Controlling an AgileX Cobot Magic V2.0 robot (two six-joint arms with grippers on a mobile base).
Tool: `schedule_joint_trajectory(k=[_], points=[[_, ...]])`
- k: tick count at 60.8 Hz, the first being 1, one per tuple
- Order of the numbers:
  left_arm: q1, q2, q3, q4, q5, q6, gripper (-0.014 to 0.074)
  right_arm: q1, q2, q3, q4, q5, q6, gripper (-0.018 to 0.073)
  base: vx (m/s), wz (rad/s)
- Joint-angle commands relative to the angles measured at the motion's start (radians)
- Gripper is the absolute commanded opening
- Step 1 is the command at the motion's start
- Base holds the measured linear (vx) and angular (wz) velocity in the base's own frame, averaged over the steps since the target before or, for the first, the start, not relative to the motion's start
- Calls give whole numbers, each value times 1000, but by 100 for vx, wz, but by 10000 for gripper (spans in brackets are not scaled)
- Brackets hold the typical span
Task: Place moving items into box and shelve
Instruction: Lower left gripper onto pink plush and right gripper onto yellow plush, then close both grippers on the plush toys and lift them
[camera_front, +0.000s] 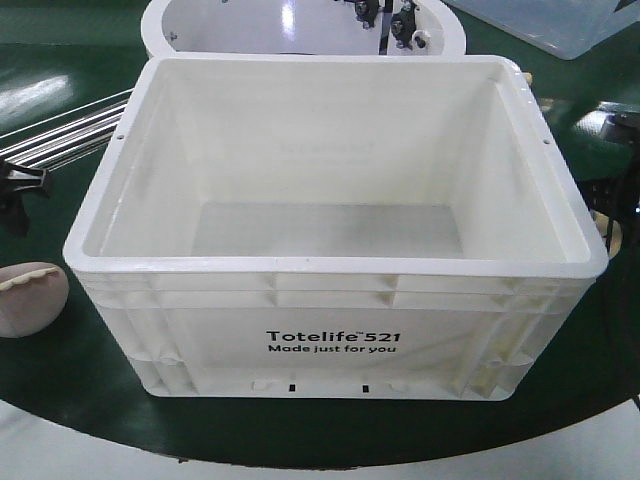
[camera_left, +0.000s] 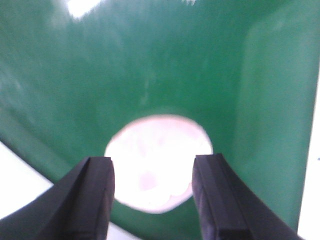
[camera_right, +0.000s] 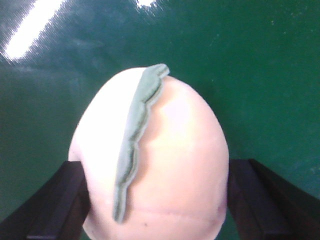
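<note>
A large white tote box (camera_front: 330, 262) stands open and empty in the middle of the green table. A pink plush (camera_front: 30, 297) with a cream ridge lies left of the box. In the left wrist view my left gripper (camera_left: 152, 172) is open above a pale pink round plush (camera_left: 157, 160), one finger on each side and not touching it. My right gripper (camera_right: 157, 172) is shut on a pink egg-shaped plush (camera_right: 175, 165) with a green ridge (camera_right: 135, 135), its fingers (camera_right: 250, 200) pressed against both sides. Black parts of the right arm (camera_front: 608, 195) show beside the box's right wall.
A white round tub (camera_front: 300, 25) stands behind the box, and a clear plastic bin (camera_front: 560, 20) sits at the back right. Metal rods (camera_front: 60, 135) lie at the left, near black parts of the left arm (camera_front: 20, 185). The green table's curved edge (camera_front: 320, 455) runs along the front.
</note>
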Motion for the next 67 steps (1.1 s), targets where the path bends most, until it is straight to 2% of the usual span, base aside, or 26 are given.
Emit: schedule_joint_trajectory(k=[1, 12, 19, 31, 34, 39, 46, 52, 61, 67], points=[[2, -1, -29, -25, 7, 1, 469, -8, -37, -28, -3, -47, -13, 571, 0, 0], [2, 74, -25, -57, 63, 52, 469, -8, -37, -28, -4, -47, -13, 571, 0, 0], [2, 110, 33, -46, 57, 60, 469, -8, -37, -28, -4, -47, -13, 571, 0, 0], [2, 157, 205, 18, -67, 66, 465, -8, -37, -28, -4, -51, -13, 571, 0, 0], [2, 158, 231, 15, -115, 59, 449, -8, -37, -28, -4, -51, -13, 569, 0, 0], [2, 154, 249, 5, -161, 55, 372, -8, -37, -28, -5, -51, -13, 545, 0, 0], [2, 151, 248, 0, -200, 33, 180, -8, -37, -28, -7, -49, -13, 438, 0, 0], [2, 153, 248, 0, -259, 33, -12, -8, -37, -28, -14, -50, -13, 267, 0, 0], [2, 153, 248, 0, -328, 29, -8, -8, -37, -28, -32, -70, -13, -12, 0, 0], [2, 145, 245, 0, -328, 4, -8, -8, -42, -28, -29, -77, -12, -13, 0, 0]])
